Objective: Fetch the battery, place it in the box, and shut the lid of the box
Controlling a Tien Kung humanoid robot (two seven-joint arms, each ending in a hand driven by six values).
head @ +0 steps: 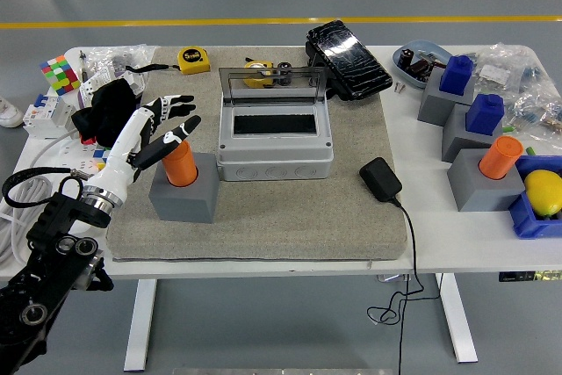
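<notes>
Your left robot hand hung over the left part of the grey mat, its white and black fingers spread wide and holding nothing. Its thumb side lay just beside the top of the orange battery, though you could not tell from this view whether they touched. The battery stood upright in a grey block on the mat. Just right of that block sat the grey box, its clear lid raised at the far edge and its dark opening showing. A yellow tape measure lay on the mat near its far left corner, and a black adapter with its cord rested near the mat's right edge. On the right end of the desk a second orange cylinder stood in another grey block. Your right arm was out of view.
</notes>
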